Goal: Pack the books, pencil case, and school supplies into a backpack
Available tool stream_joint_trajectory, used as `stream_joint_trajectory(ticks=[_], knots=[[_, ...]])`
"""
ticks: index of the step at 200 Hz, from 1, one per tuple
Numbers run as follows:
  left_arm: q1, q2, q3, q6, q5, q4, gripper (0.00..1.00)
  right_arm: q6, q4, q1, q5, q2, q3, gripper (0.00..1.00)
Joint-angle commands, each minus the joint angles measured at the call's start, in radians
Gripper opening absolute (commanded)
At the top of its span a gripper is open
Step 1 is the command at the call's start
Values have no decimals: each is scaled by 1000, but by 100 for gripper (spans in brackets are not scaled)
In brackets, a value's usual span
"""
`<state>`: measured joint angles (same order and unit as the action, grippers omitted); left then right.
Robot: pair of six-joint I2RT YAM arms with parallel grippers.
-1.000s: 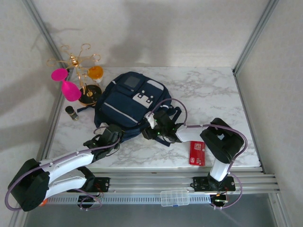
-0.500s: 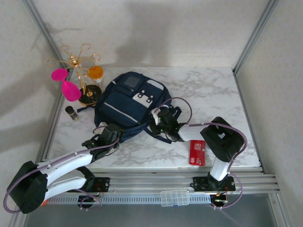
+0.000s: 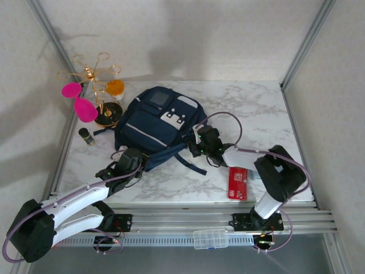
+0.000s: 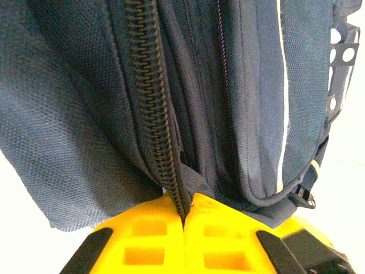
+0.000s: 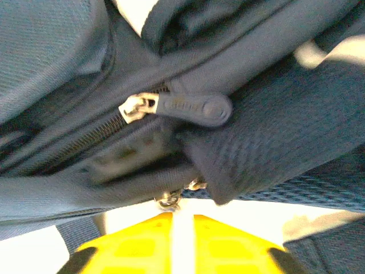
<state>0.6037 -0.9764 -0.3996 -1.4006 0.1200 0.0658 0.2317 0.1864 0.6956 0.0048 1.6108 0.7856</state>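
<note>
marble tabletop (image 3: 256,108) opens right of the backpack (image 3: 154,125); left claw (image 4: 183,201) clamps its zipper seam (image 4: 149,103), right claw (image 5: 182,216): cannot tell.

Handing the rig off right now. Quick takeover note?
Left gripper: shut on backpack fabric beside a closed zip run, at its near-left edge.
Right gripper: at the backpack's right side, fingers nearly together by a small metal ring below the zip slider; grip unclear.
Done: the backpack lies on the table; its contents cannot be judged.
Left: a red flat packet lies by the right arm, unpacked. Zip work probably comes first.
</note>
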Motion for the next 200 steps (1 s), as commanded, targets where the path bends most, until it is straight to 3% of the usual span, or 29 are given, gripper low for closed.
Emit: stream_joint_trajectory(ticks=[1, 16, 30, 58, 98, 142, 169, 200], knots=[[-15, 17, -47, 74, 32, 74, 6, 32, -76, -5, -24, -121, -15, 23], [-11, 43, -51, 80, 30, 86, 24, 133, -160, -18, -33, -143, 19, 30], [7, 65, -51, 83, 33, 76, 31, 222, -232, -31, -51, -112, 86, 39], [42, 95, -94, 94, 82, 137, 36, 347, -419, -33, -23, 28, 303, 44], [41, 30, -240, 184, 156, 239, 42, 436, -452, -43, 51, 165, 486, 58], [0, -82, -263, 250, 118, 152, 43, 472, -465, -62, 23, 321, 630, 60], [-46, -156, -265, 273, 96, 136, 42, 491, -539, -46, 84, 396, 740, 52], [-85, -167, -237, 276, 69, 87, 41, 540, -500, -25, 86, 410, 725, 48]])
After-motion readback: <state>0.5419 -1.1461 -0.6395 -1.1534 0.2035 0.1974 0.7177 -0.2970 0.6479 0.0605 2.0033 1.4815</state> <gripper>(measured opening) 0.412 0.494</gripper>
